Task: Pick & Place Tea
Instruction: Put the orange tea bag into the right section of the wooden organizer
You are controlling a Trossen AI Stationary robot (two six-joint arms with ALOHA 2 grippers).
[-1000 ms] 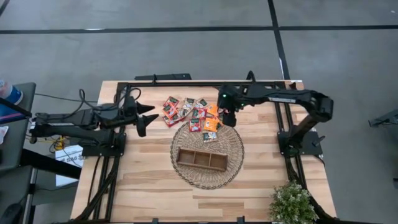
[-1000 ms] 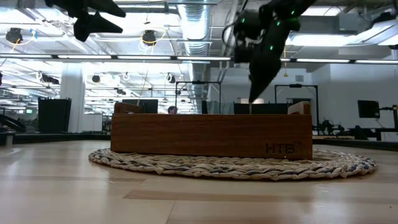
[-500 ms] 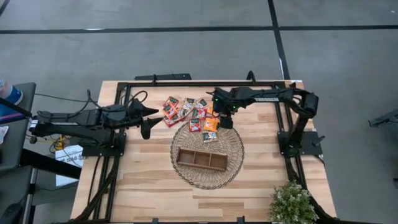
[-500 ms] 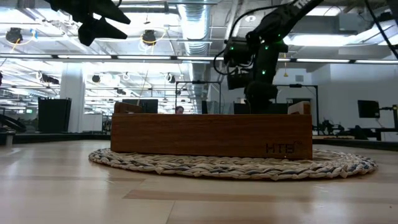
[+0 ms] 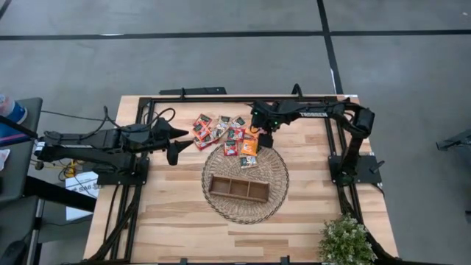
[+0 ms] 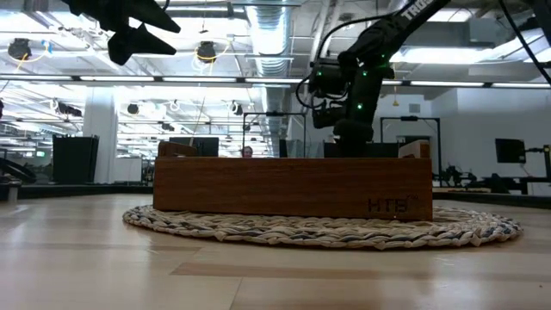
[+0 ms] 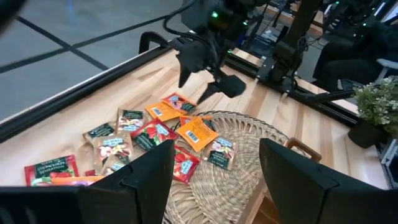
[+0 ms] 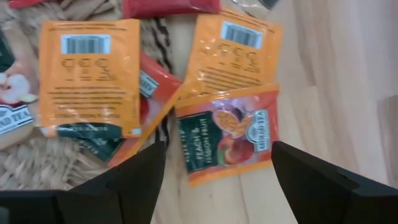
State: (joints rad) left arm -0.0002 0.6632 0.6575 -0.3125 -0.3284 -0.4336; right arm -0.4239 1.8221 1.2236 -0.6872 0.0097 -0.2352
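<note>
My right gripper [image 5: 263, 137] is low over the tea pile, fingers [image 8: 323, 186] spread wide, nothing between them. Straight ahead of it in the right wrist view: an orange peach sachet [image 8: 227, 134] face up on bare wood, overlapping a second orange sachet [image 8: 233, 53] lying barcode up. A third orange sachet [image 8: 89, 74], barcode up too, lies across a red one at the mat edge. In the left wrist view the right gripper's fingers hang just above the orange sachets, not touching them as far as I can tell.

The tea [image 5: 226, 133] is a loose heap at the far side of the table [image 5: 176, 213]; some sachets lie on the wood, some overlap the far rim of the wicker mat [image 5: 276, 193]. Red, orange and pale ones mixed. The wooden tray [image 5: 237, 188] sits mid-mat with three compartments; I see no sachet in it.

My left gripper [image 5: 175, 140] hovers beside the pile on its left, raised off the table, fingers [image 7: 149, 177] wide apart, holding nothing. A potted plant [image 5: 344, 241] stands at the near right corner.
</note>
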